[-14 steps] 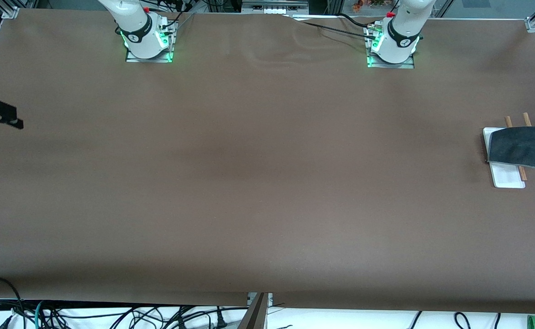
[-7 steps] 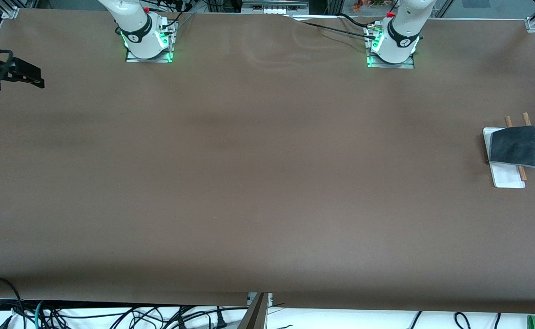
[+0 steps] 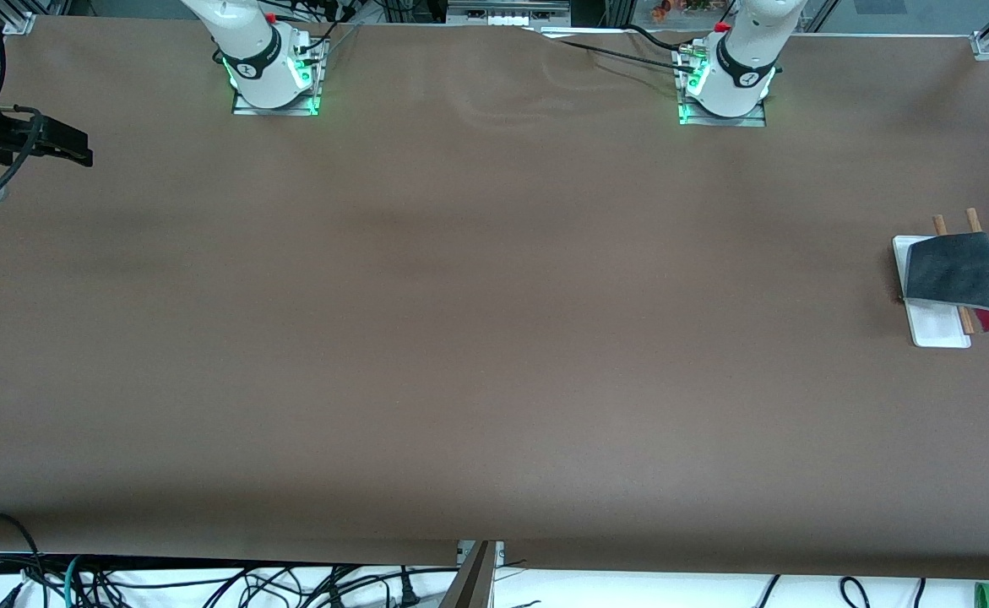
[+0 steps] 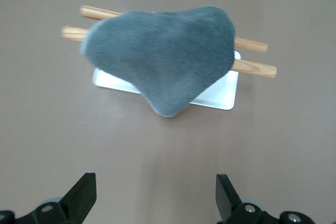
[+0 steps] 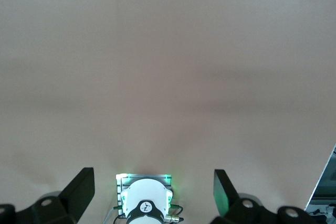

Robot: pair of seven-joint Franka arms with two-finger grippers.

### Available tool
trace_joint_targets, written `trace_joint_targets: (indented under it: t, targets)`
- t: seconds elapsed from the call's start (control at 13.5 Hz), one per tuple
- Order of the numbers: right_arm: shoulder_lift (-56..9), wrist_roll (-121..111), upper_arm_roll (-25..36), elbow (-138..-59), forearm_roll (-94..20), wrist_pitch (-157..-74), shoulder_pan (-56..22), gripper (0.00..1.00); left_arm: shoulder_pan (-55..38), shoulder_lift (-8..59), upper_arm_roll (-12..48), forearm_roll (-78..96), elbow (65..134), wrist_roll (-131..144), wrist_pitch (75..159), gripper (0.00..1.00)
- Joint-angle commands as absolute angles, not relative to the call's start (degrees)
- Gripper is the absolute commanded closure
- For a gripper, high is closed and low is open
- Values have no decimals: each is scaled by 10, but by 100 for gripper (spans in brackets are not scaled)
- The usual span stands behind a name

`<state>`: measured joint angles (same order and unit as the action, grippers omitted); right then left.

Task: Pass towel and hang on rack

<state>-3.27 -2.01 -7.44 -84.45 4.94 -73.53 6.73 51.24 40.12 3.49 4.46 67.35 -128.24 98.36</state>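
Surroundings: brown table (image 3: pixel 494 338) bare around the rack; dark cables (image 3: pixel 207 583) along its edge nearest the front camera.
Writing: none readable.
Towel: small soft dark-grey cloth (image 3: pixel 955 272), draped over the rack's rods, pinkish-red underside peeking out.
Rack: white tray base with two light-brown wooden rods (image 3: pixel 933 329), at the left arm's end.
Left gripper (image 4: pixel 156 195): above table beside rack, fingers wide, empty.
Right gripper (image 5: pixel 154 192): aloft at the table's right-arm end, well apart from rack, fingers wide, empty.

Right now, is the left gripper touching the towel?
Apart. The left wrist view shows the left gripper open, with bare table between its fingers and the towel draped over the rack.
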Motion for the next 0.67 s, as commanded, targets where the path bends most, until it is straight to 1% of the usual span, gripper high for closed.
trace_joint_targets:
  t: [0.0, 0.07, 0.3, 0.44, 0.59]
  targets:
    - [-26, -11, -77, -858, 52, -758, 70, 0, 487, 397, 39, 37, 651, -1219, 942, 0]
    - [-28, -11, -77, -856, 52, -763, 70, 0, 479, 397, 40, 38, 648, -1179, 927, 0]
    - [-40, -15, -75, -849, 54, -763, 71, 0, 418, 396, 39, 37, 618, -1051, 894, 0]
    - [-41, -18, -76, -848, 54, -765, 71, 0, 373, 379, 38, 33, 601, -959, 853, 0]
    - [-42, -21, -76, -848, 54, -776, 71, 0, 318, 352, 38, 30, 602, -862, 818, 0]
